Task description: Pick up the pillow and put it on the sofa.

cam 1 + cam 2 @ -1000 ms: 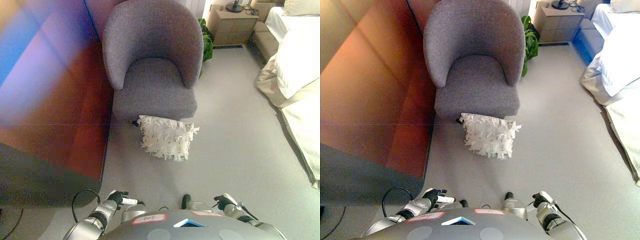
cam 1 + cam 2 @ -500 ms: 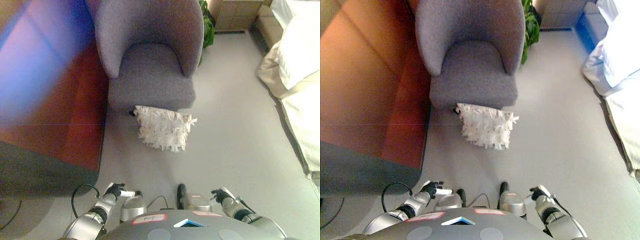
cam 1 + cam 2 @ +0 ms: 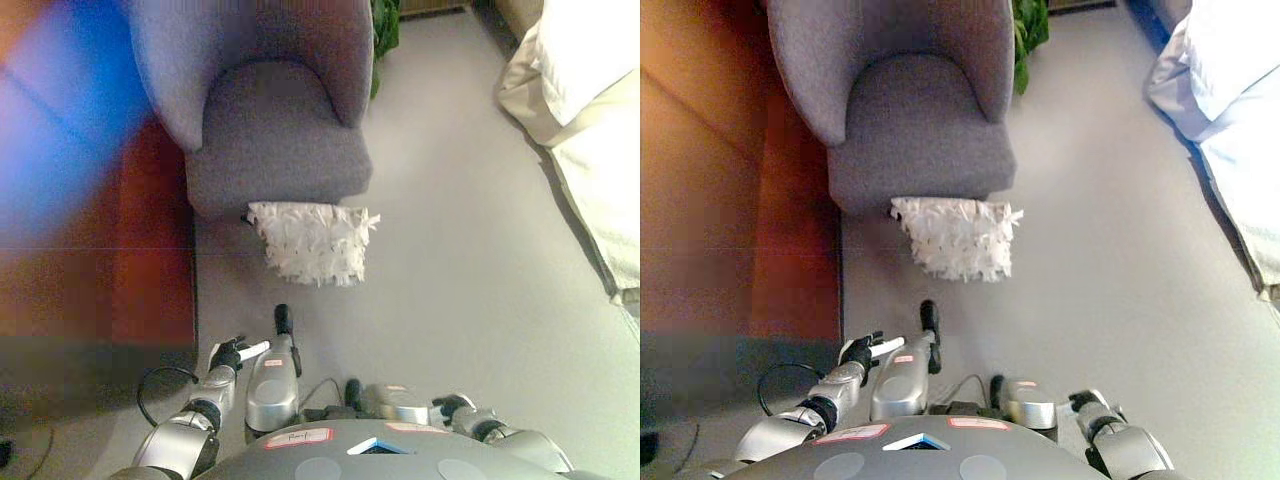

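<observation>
Pillow point(image 3: 312, 241), white and shaggy, stands on the floor point(image 3: 460, 270), leaning against the front of the grey sofa point(image 3: 275, 150), a one-seat tub chair. Top edge of the pillow touches the seat front. Nothing lies between me and the pillow.

Around: dark red-brown panel point(image 3: 710, 200) runs along my left, close beside the sofa. Green plant point(image 3: 1028, 30) just behind the sofa's right side. Bed point(image 3: 590, 130) with pale bedding at far right, well apart from the sofa, open floor between.

My left hand point(image 3: 232, 352) hangs low at lower left, fingers spread open, one white tip pointing right, holding nothing. My right hand point(image 3: 1085, 402) shows at the lower right edge; cannot tell how its fingers are set. Both hands well short of the pillow.

Against a second ago: sofa and pillow have shifted up and left in the view, so the camera moved. The sofa's top is now cut off, and the nightstand and lamp at upper right are out of view. Pillow and sofa keep the same relation to each other, pillow unmoved against the seat front. My hands are at about the same low spots in the view, both still empty as far as I can see.

Surface: plain light grey carpet. A bedroom, by the bed.
</observation>
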Controlling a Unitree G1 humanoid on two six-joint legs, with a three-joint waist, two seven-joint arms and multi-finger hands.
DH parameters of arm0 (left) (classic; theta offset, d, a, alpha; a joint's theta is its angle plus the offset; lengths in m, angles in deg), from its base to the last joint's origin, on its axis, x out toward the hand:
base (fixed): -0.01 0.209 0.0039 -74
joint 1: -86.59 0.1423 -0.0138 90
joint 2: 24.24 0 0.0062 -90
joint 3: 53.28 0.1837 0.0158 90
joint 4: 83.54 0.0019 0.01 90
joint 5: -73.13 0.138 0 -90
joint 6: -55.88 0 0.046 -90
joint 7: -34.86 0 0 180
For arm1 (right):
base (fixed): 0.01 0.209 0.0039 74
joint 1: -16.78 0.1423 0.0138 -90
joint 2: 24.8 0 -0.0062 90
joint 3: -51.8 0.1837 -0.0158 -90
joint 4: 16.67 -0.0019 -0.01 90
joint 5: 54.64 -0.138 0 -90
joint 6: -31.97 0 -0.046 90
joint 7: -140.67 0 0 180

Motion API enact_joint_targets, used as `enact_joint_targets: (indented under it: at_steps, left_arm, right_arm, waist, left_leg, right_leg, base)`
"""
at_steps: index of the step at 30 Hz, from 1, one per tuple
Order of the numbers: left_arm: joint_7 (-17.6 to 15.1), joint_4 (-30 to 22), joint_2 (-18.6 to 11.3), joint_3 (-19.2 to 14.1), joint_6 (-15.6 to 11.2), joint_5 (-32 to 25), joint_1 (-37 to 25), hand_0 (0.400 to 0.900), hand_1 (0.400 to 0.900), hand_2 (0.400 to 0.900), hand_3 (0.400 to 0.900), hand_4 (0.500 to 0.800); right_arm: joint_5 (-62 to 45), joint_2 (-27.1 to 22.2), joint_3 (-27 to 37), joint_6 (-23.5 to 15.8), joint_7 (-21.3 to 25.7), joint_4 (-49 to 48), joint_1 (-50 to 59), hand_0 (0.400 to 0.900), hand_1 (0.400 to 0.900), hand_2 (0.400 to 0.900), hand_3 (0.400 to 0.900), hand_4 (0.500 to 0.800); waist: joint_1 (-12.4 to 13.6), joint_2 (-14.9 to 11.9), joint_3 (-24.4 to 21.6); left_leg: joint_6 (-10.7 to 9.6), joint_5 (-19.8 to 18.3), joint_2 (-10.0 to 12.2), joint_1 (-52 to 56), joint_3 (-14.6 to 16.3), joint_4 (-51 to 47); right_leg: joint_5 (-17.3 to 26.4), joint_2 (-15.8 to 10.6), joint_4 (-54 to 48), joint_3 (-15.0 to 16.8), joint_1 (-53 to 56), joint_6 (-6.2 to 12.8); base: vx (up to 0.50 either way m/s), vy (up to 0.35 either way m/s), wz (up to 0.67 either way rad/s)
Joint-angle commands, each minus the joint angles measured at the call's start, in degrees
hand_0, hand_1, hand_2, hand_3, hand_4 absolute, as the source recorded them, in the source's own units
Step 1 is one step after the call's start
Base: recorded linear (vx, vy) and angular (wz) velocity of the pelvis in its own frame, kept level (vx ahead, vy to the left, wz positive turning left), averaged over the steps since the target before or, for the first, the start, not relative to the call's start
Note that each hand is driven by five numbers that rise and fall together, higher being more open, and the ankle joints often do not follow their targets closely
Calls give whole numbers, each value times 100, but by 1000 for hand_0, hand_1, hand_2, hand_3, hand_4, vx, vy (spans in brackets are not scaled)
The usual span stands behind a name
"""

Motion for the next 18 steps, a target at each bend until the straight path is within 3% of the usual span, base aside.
enact_joint_targets:
  at_steps: [1,2,3,4,6,8,9,11,13,15,18]
  left_arm:
    - [-98,135,-255,-30,172,182,404,900,900,900,900,800]
    - [-49,116,-300,-13,297,248,378,900,900,900,900,800]
    - [-31,136,-322,2,305,256,365,900,900,900,900,800]
    - [10,166,-372,37,276,334,344,900,900,900,900,800]
    - [105,186,-472,145,316,529,280,900,900,900,900,800]
    - [91,179,-517,198,340,499,228,900,900,900,900,800]
    - [78,170,-578,255,346,414,136,900,900,900,900,800]
    - [80,161,-630,302,332,435,-3,900,900,900,900,800]
    - [75,154,-645,370,308,463,-102,900,900,900,900,800]
    - [65,176,-636,441,253,487,-175,900,900,900,900,800]
    - [16,190,-613,466,147,541,-192,900,900,900,900,800]
  right_arm:
    - [348,-100,137,-215,97,-505,-324,900,900,900,900,800]
    - [458,-98,183,-238,127,-563,-311,900,900,900,900,800]
    - [483,-106,192,-233,132,-614,-300,900,900,900,900,800]
    - [572,-125,163,-254,66,-716,-285,900,900,900,900,800]
    - [642,-105,66,-372,23,-833,-271,900,900,900,900,800]
    - [646,-91,4,-413,39,-910,-206,900,900,900,900,800]
    - [550,-81,-84,-443,68,-981,-99,900,900,900,900,800]
    - [359,-67,-195,-430,159,-998,41,900,900,900,900,800]
    - [210,-85,-259,-489,233,-1006,167,900,900,900,900,800]
    - [84,-102,-293,-624,307,-992,273,900,900,900,900,800]
    - [43,-121,-334,-728,278,-981,421,900,900,900,900,800]
  waist:
    - [177,-299,-539]
    - [183,-382,-612]
    - [191,-407,-645]
    - [194,-410,-685]
    - [174,-452,-765]
    - [152,-472,-790]
    - [90,-472,-735]
    - [15,-416,-645]
    - [-45,-327,-548]
    - [-191,-307,-385]
    - [-398,-420,-242]
  left_leg:
    - [174,459,-102,-522,233,225]
    - [302,302,-181,-392,312,186]
    - [390,201,-271,-320,265,167]
    - [519,69,-406,-212,182,113]
    - [652,-30,-583,-52,149,-21]
    - [693,-78,-659,77,160,-128]
    - [711,-86,-718,278,143,-293]
    - [677,-63,-719,477,76,-471]
    - [616,-93,-661,647,-73,-581]
    - [573,-205,-685,793,-306,-593]
    - [530,-662,-833,940,-646,-350]
  right_leg:
    - [305,-889,654,-661,865,954]
    - [936,-1128,1029,-796,727,1083]
    - [1258,-1232,1316,-775,626,1109]
    - [1613,-1261,1724,-676,443,1103]
    - [1927,-1211,2008,-610,151,1103]
    - [2021,-1238,2081,-691,-134,1100]
    - [1830,-1204,1988,-818,-565,1050]
    - [1568,-1081,1404,-1033,-1223,956]
    - [1637,-1025,940,-1079,-1872,911]
    - [1822,-1086,493,-938,-2356,914]
    - [2485,-1329,-146,-533,-2816,1058]
  base:
    - [579,279,9]
    - [567,301,14]
    - [618,331,21]
    - [517,248,23]
    - [512,190,31]
    - [344,73,21]
    - [301,-34,21]
    - [277,-125,29]
    - [157,-180,33]
    - [188,-198,64]
    - [235,-211,79]
